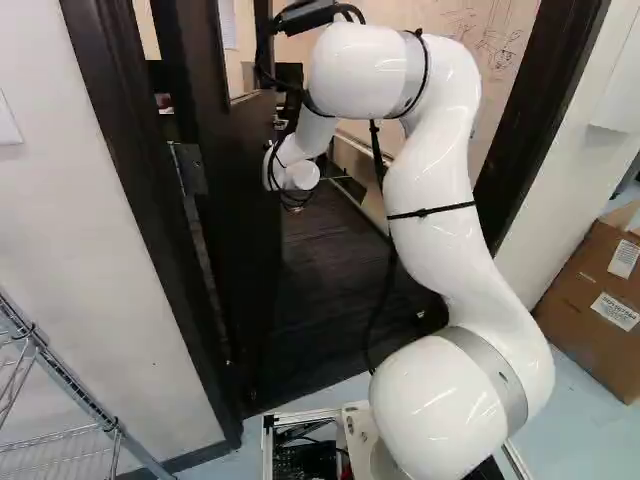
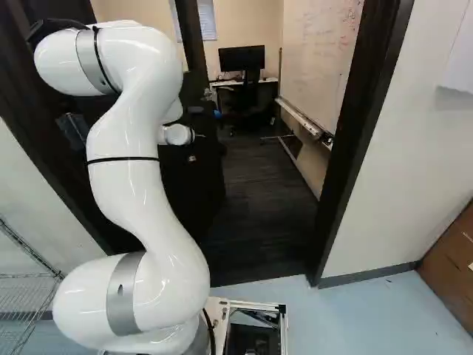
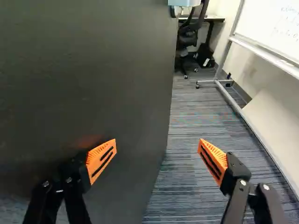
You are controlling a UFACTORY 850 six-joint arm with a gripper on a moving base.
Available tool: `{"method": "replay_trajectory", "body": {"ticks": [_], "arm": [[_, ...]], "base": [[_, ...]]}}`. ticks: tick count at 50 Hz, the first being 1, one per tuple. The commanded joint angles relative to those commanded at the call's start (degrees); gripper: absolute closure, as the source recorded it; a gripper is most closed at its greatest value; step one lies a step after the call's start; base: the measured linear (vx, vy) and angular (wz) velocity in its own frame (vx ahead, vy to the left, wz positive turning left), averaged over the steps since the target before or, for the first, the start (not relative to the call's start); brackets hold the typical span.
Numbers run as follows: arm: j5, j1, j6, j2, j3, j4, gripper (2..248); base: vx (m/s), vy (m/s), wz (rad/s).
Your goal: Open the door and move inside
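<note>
The door stands partly open, swung into the room, and the arm reaches through the doorway alongside it, placed to push rather than pull. The fingers are wide apart with nothing gripped — one is near the door's face, though whether it touches I can't tell. The base sits outside, presumably needing the door wider before driving in.
</note>
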State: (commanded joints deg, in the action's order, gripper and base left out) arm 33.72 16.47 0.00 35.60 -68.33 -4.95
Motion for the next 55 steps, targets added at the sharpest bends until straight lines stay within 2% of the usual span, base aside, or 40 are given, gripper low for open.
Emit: {"method": "replay_trajectory", "body": {"ticks": [55], "arm": [[0.0,6.28,0.0,6.04,-8.33,0.86,3]], "base": [[0.0,0.0,0.0]]}}
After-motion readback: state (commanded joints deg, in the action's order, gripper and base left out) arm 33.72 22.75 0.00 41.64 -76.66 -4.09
